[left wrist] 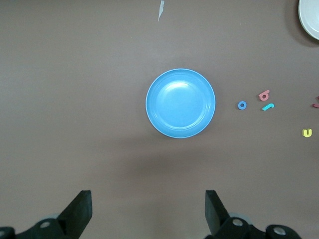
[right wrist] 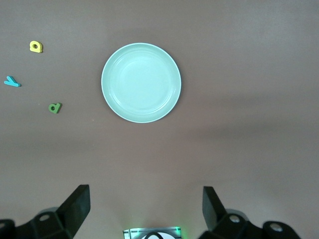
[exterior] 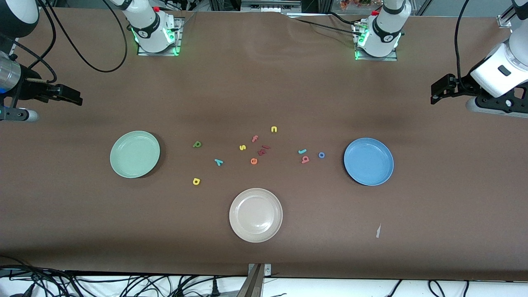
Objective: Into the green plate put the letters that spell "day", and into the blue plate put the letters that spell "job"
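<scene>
Bare brown tabletop lies under the spread fingers of the left gripper, the blue plate just ahead of their tips and nothing between. The right gripper hangs with fingers equally wide, the green plate ahead of them across open cloth. Small letters, among them a teal "j", crowd the lane between the plates.

My green plate bare, toward right arm's end; olive d, teal y, yellow a flat on table beside it. Blue plate bare, toward left arm's end; blue o, pink b, teal j clustered near it.
</scene>
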